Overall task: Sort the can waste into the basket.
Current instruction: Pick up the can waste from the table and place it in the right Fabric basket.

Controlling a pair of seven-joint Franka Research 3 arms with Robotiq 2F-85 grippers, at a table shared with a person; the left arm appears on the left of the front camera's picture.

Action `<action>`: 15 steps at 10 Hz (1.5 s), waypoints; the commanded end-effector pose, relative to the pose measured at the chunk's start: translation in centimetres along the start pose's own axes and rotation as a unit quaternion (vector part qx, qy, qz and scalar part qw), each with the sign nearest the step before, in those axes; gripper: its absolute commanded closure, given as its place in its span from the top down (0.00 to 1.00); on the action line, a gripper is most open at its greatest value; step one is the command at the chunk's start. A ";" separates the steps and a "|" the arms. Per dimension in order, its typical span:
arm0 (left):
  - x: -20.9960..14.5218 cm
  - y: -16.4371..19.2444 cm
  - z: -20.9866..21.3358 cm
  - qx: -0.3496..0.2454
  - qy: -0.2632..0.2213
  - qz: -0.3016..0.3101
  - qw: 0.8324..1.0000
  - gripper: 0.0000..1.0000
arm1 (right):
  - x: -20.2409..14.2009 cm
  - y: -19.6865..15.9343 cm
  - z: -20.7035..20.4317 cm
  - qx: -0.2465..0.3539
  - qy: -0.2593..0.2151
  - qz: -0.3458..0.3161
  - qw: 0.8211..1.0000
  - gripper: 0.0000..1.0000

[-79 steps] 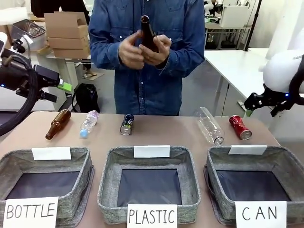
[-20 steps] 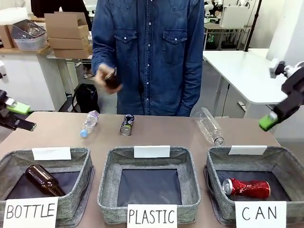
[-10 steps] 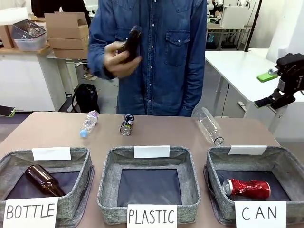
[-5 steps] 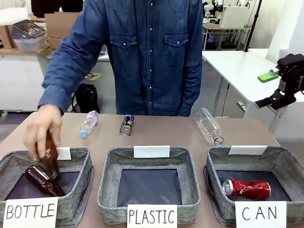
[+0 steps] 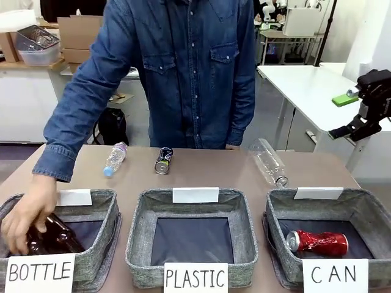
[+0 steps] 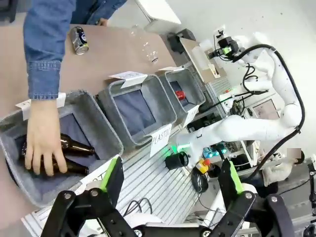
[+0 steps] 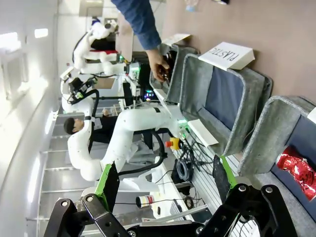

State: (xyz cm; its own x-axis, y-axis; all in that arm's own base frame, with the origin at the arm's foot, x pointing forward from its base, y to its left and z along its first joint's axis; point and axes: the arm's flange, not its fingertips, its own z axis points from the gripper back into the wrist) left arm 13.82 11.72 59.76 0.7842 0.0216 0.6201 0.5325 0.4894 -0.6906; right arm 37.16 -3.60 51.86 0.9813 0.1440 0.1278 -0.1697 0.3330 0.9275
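**Halfway there: one can in, one to go**

So the red can is lying in the CAN basket, that part's done. The dark can sits on the counter at the far side, near the person, well apart from that basket. The right end effector hangs off to the side, fingers spread, nothing in them. The left end effector is spread and empty too. I'd guess the dark can is next.

Red can in basket, dark can on table, right pincer seemingly open
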 end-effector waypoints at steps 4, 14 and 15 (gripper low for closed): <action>1.7 1.1 -2.2 -0.016 0.039 0.019 0.999 1.00 | 0.1 0.1 0.4 -0.003 0.006 0.008 1.000 1.00; 6.4 8.0 -12.9 -0.071 0.148 0.079 0.983 1.00 | 0.1 0.1 0.4 -0.003 0.006 0.008 1.000 1.00; 7.5 8.9 -13.8 -0.076 0.152 0.085 0.982 1.00 | 0.1 0.1 0.4 -0.003 0.006 0.008 1.000 1.00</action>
State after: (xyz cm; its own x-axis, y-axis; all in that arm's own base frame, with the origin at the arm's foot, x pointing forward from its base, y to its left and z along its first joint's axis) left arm 27.89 4.50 53.75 0.9059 -0.1789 0.3839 0.4235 0.3759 -0.8242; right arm 37.17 -3.67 51.93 0.9813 0.1434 0.1282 -0.1699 0.3341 0.9271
